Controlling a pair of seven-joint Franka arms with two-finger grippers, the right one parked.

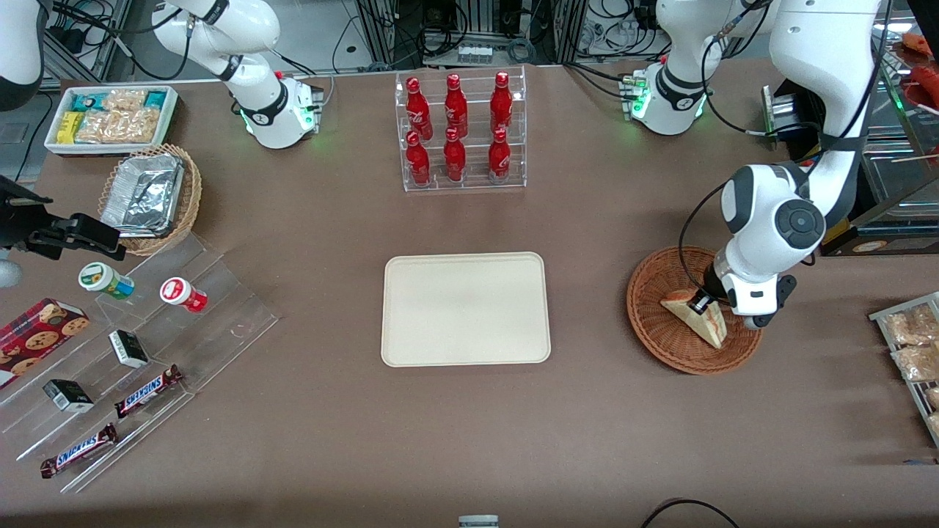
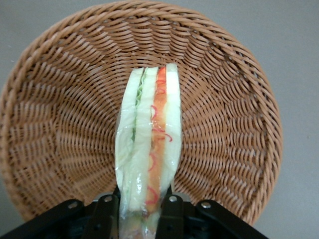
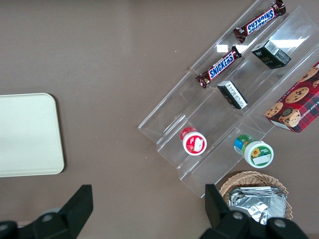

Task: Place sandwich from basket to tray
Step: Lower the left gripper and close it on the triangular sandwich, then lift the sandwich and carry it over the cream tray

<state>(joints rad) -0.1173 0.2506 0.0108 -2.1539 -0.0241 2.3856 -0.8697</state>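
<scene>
We start at the gripper (image 2: 141, 211), which is above the reddish-brown wicker basket (image 1: 649, 312) and is clamped on the sandwich (image 2: 148, 144). In the left wrist view its two black fingers (image 2: 172, 214) press against either side of the wrapped wedge, and the wedge runs straight out from between them with its cut edge toward the camera: pale bread, a green leafy layer, and a red-orange strip with thin red curls. The woven floor of the basket (image 2: 229, 129) spreads around the sandwich on all sides.

From the front, we see the sandwich (image 1: 697, 317) held over the basket's middle, its point aimed at the rim nearest the camera, with the gripper (image 1: 703, 301) at its thicker end.

Moving away from the gripper toward the parked arm's end of the surface (image 1: 469, 433), we reach the cream-beige tray (image 1: 465, 309), well apart from the basket, flat on the surface and holding nothing.

Farther from the camera than the tray stands a clear rack of six red Coca-Cola bottles (image 1: 456, 132). Farthest from the gripper, at the parked arm's end, are a stepped clear display with two Snickers bars (image 1: 147, 391) and a lighter wicker basket holding foil containers (image 1: 144, 192).
</scene>
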